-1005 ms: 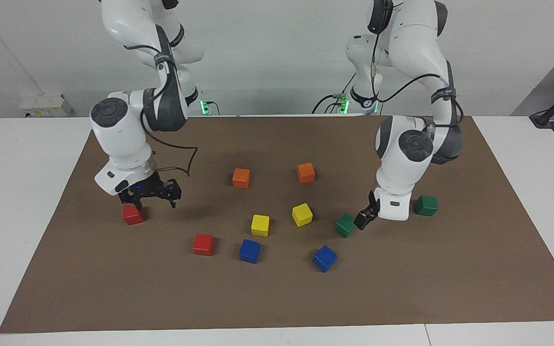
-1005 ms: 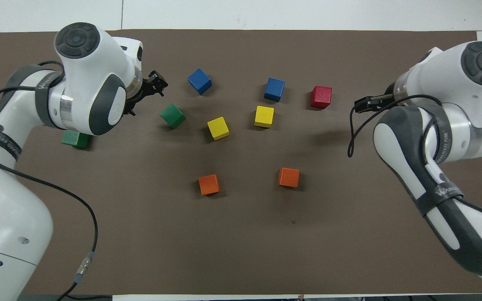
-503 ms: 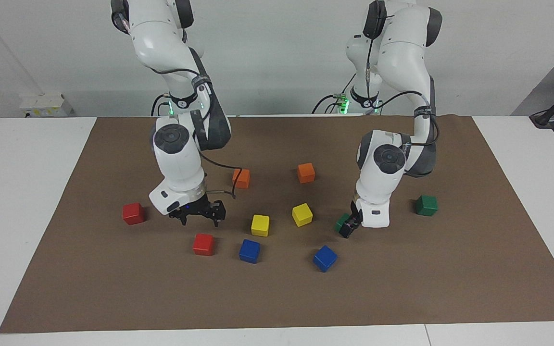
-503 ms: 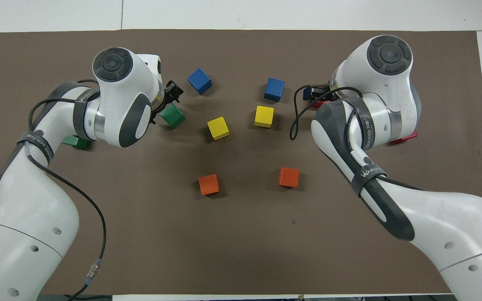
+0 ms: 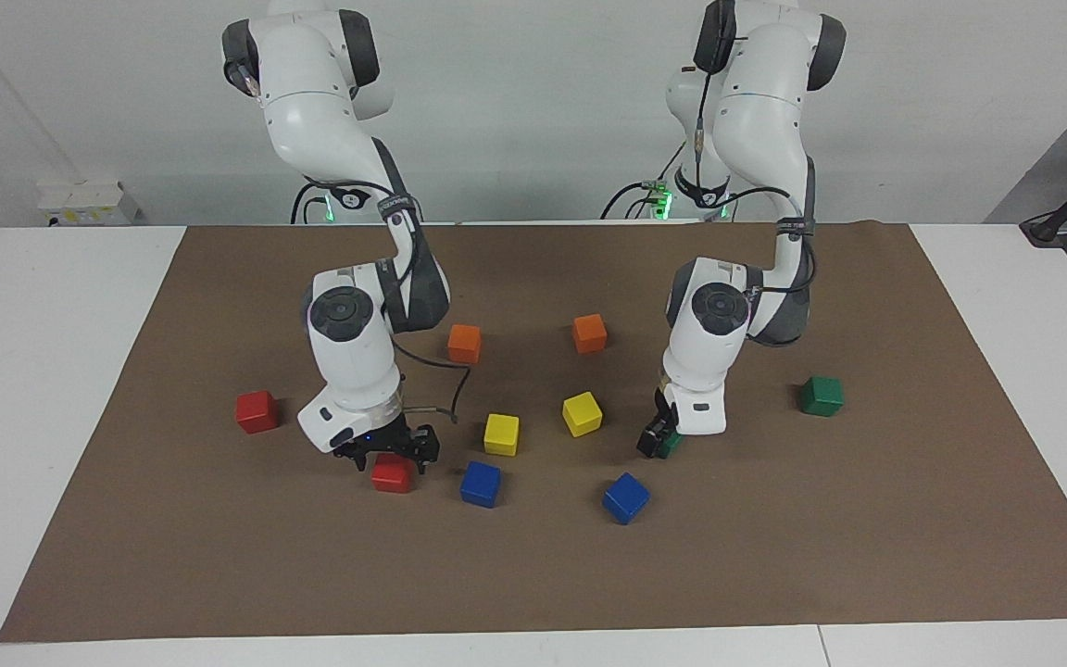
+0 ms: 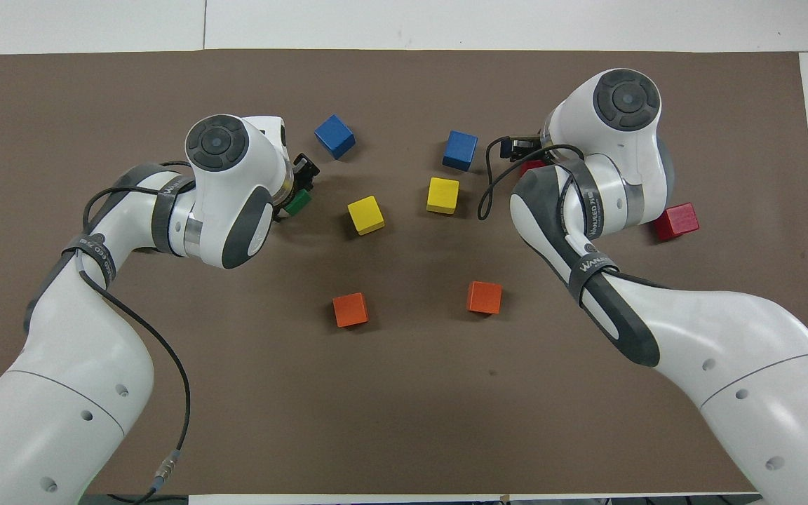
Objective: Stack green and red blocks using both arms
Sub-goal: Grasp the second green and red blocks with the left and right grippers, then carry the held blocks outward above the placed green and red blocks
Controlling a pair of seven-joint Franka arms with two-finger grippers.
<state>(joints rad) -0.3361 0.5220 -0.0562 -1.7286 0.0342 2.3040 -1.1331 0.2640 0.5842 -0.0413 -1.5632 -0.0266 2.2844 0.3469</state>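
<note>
Starting from the robots' side of the brown mat (image 5: 774, 574), two orange cubes (image 5: 464, 343) lie nearest and nothing touches them. A little farther, the second green cube (image 5: 821, 396) sits toward the left arm's end and the second red cube (image 5: 257, 411) toward the right arm's end, both free on the mat.

Farther again, the left gripper (image 5: 656, 439) is down at the green cube (image 5: 672, 444), which it mostly hides. I cannot tell if its claw is already clamped on the cube or only around it. The right gripper (image 5: 392, 452) hangs low over the red cube (image 5: 392, 477) with its claw apart, and this cube rests on the mat. A blue cube (image 5: 480, 484) lies just beside it, toward the left arm's end.

I judge both arms to be at the picking step, with no stack begun. The green cube sits turned, so a grip on its corners could twist it or let it slip during the lift. On the right side, a finger that comes down on top of the red cube would push it away, maybe against the blue cube.
</note>
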